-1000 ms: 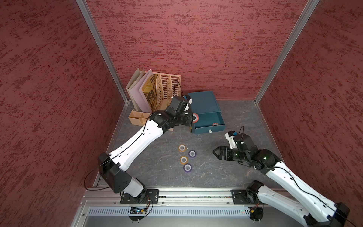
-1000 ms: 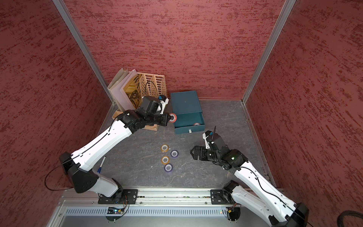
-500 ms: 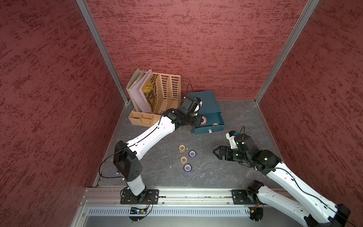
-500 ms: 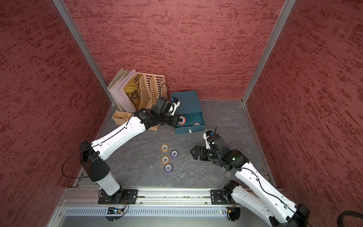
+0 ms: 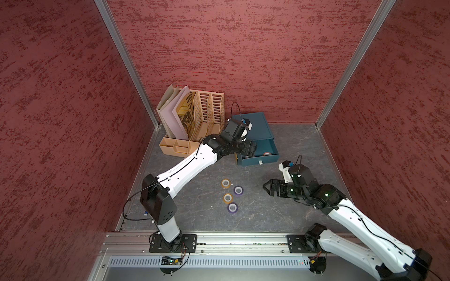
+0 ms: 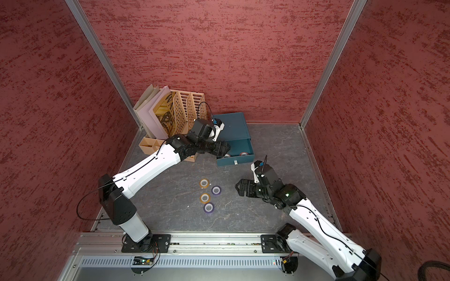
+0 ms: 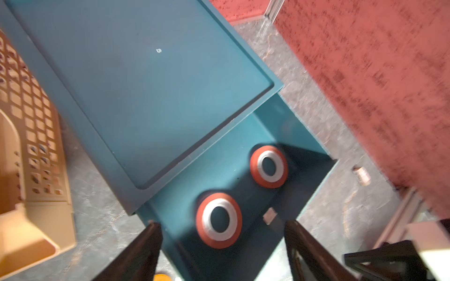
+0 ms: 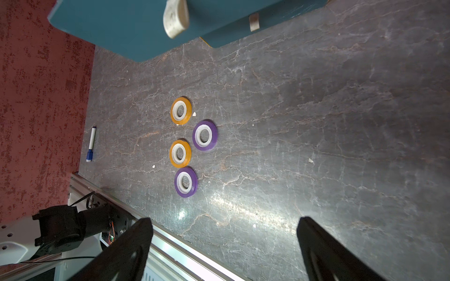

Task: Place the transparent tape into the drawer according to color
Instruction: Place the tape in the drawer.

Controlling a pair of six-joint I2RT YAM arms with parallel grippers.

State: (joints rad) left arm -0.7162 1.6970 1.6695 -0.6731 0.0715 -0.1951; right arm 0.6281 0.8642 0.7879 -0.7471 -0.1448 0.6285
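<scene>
Grey marbled flooring [image 8: 316, 121] is shared by two orange rolls [image 8: 174, 109] and two purple rolls [image 8: 197, 135], closely clustered before the spread right gripper [image 8: 225, 220]. Both red rolls [image 7: 260, 167] are laid in the open drawer [image 7: 304, 136] beneath the spread left gripper [image 7: 221, 226]. A neighbour could be nudged by the wide jaws, or colours mixed there.

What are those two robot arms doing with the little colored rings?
They're sorting tape rolls by color into a teal drawer chest. The left pincer is open above the pulled-out drawer, where two red tape rolls lie flat. Two orange-yellow rolls and two purple rolls wait on the grey tabletop. The right pincer hangs open beside them, holding nothing.
</scene>
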